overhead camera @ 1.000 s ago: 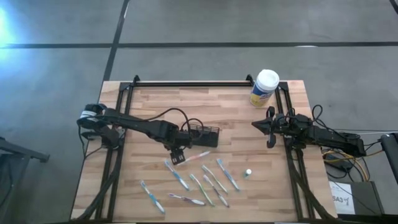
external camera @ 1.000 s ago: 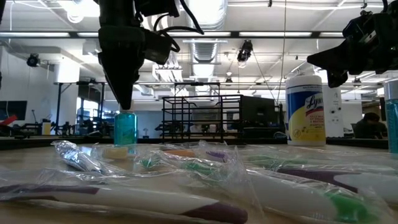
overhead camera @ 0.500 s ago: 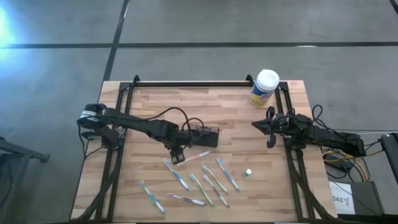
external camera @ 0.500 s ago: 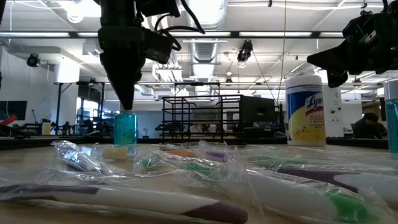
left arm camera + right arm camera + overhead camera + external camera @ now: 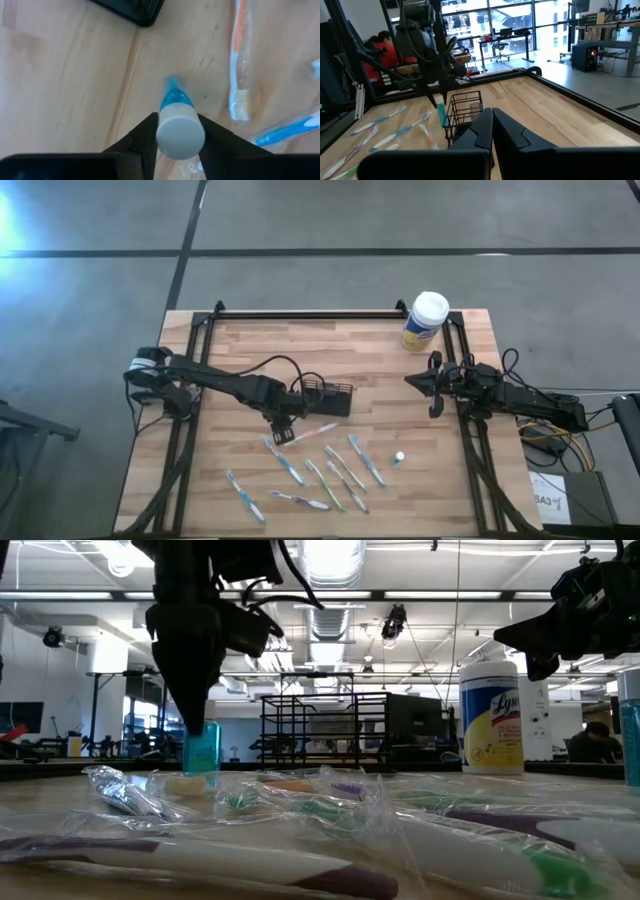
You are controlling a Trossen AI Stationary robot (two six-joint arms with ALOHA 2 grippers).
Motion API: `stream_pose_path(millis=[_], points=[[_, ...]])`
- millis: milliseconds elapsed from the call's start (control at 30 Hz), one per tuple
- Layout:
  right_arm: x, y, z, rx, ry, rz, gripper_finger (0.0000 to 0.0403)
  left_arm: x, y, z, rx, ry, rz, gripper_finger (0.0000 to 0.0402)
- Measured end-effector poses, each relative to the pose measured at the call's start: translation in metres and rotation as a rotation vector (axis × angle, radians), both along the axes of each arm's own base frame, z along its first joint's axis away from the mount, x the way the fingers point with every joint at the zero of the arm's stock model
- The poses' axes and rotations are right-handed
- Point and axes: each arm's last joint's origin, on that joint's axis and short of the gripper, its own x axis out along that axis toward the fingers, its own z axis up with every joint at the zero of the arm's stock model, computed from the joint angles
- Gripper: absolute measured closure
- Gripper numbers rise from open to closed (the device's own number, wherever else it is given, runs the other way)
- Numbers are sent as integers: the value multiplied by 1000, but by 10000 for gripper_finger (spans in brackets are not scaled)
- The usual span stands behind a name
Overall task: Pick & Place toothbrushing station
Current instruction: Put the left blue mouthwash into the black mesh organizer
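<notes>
A small blue bottle (image 5: 201, 748) with a round white cap (image 5: 180, 134) stands upright on the wooden table, just near of the black mesh toothbrushing station (image 5: 328, 396), whose corner (image 5: 136, 11) shows in the left wrist view. My left gripper (image 5: 283, 423) points down over the bottle and is closing on its cap. My right gripper (image 5: 428, 385) waits shut above the table's right edge, its fingers (image 5: 492, 125) level and toward the station (image 5: 465, 112). Several wrapped toothbrushes (image 5: 330, 470) lie on the near half of the table. My left gripper has the bottle's white cap (image 5: 161, 131) between its two fingers, one on each side. The fingers (image 5: 196, 690) come from above, pointing almost straight down. The bottle stands upright, its base on the table.
A white-lidded, yellow-labelled canister (image 5: 424, 322) stands at the far right corner. A second small blue bottle with a white cap stands right of the toothbrushes. An orange-handled brush (image 5: 239, 60) lies close beside the bottle under my left gripper. Black frame rails (image 5: 300, 314) run along the table's far and side edges.
My left gripper has sunk a little, straight down onto the top of the blue bottle. The bottle, the station and the toothbrushes lie where they were.
</notes>
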Motion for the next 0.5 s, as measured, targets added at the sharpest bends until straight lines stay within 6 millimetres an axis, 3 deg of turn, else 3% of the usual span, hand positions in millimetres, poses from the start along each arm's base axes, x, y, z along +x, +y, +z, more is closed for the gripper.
stream_pose_path(millis=[200, 500], points=[[0, 0, 0, 0, 1, 0, 394, 4, -1, 7, -18, -28, -10, 296], [0, 0, 0, 0, 1, 0, 394, 4, -2, 7, -44, -22, -14, 205]])
